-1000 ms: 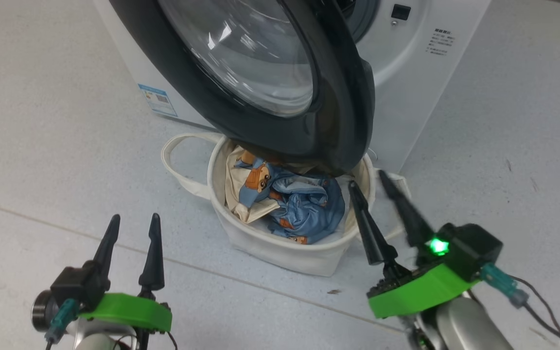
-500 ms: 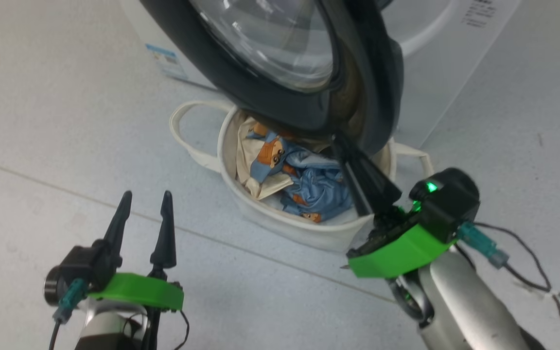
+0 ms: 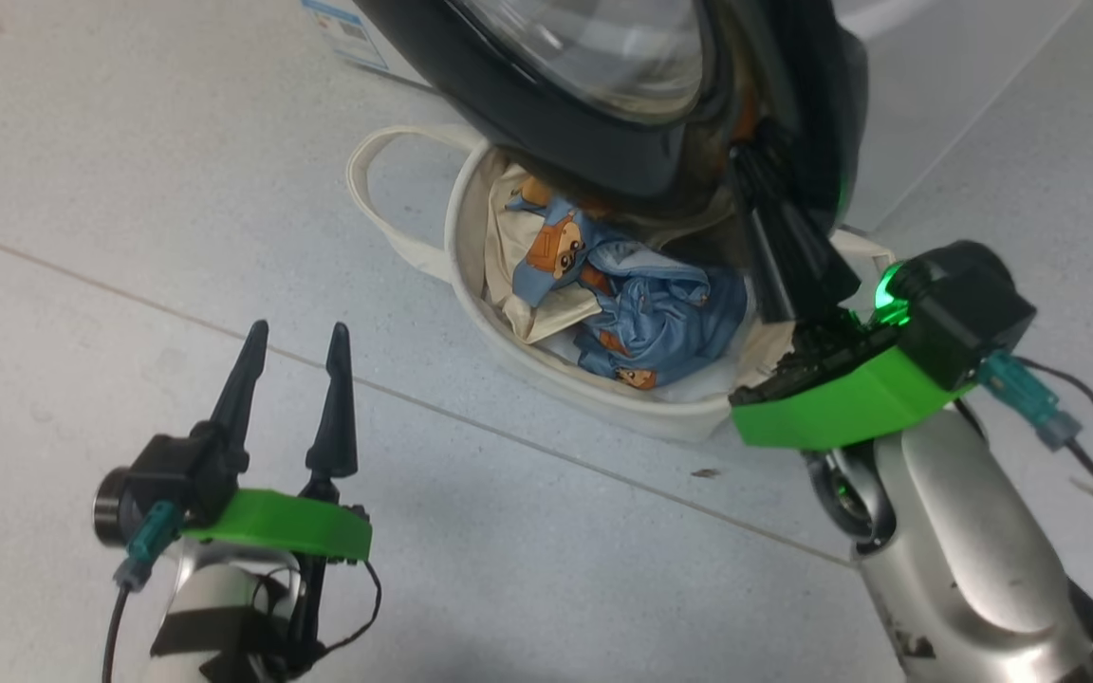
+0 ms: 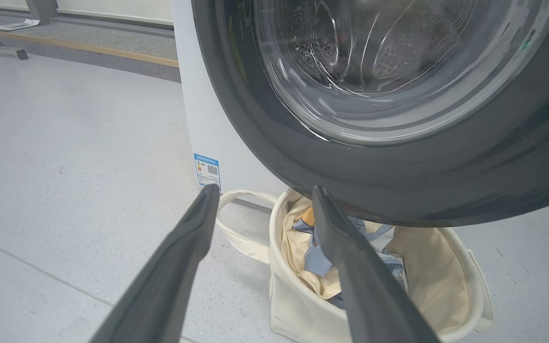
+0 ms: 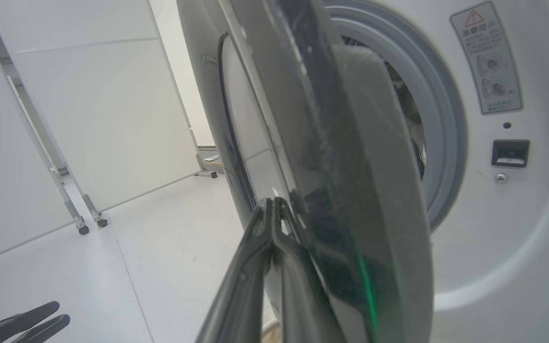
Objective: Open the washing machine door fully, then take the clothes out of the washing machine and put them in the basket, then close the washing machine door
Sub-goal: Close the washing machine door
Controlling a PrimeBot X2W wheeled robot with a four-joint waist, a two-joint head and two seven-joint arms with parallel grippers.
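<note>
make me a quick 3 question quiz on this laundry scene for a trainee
1. True or false: the clothes lie inside the basket.
2. Which gripper is shut? A) left B) right C) neither
3. Fill in: the shut gripper's tips are at the black rim of the open ____.

Key:
1. True.
2. B: the right gripper has its fingers pressed together, while the left gripper stands open.
3. washing machine door.
</note>
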